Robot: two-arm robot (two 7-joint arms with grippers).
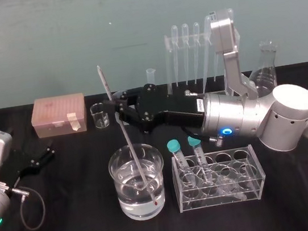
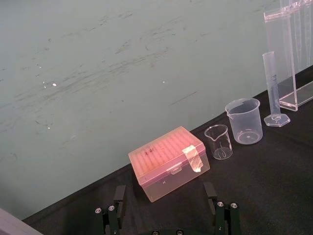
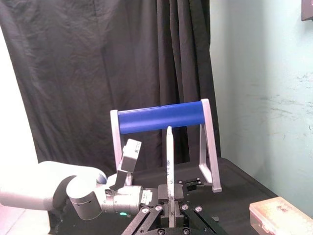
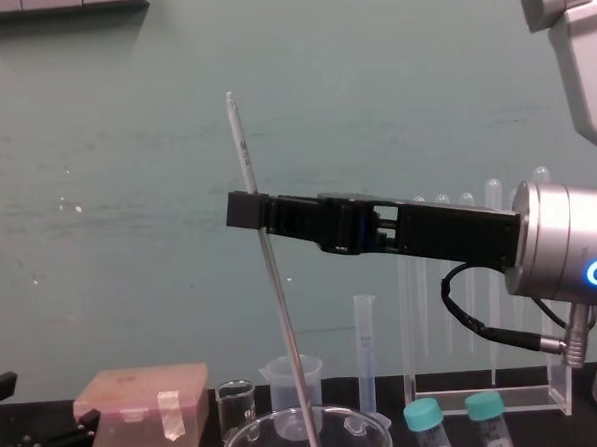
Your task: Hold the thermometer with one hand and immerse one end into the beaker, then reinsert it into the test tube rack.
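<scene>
My right gripper (image 1: 120, 113) is clamped narrow on the thermometer (image 1: 127, 139), gripping it on its upper part. In the chest view the gripper (image 4: 246, 208) reaches in from 3 o'clock and the rod (image 4: 284, 324) crosses it on a slant. The top leans toward 11 o'clock. The lower end is down in the beaker (image 1: 119, 195), under the clear liquid, with the red tip close to the bottom at the 5 o'clock side. The beaker sits at 6 o'clock from the gripper, and in the chest view its rim (image 4: 251, 432) is at the bottom edge.

The test tube rack (image 1: 168, 62) with its pipettes stands at 1 o'clock from the beaker, behind my right arm. A small tube rack (image 1: 220, 178) with two teal-capped tubes sits just beside the beaker at 3 o'clock. The pink tip box (image 1: 59, 114) is at 10 o'clock.

My left gripper (image 1: 43, 154) rests low at 9 o'clock, well apart from the beaker. Its fingers (image 2: 117, 196) are spread wide and hold nothing.
</scene>
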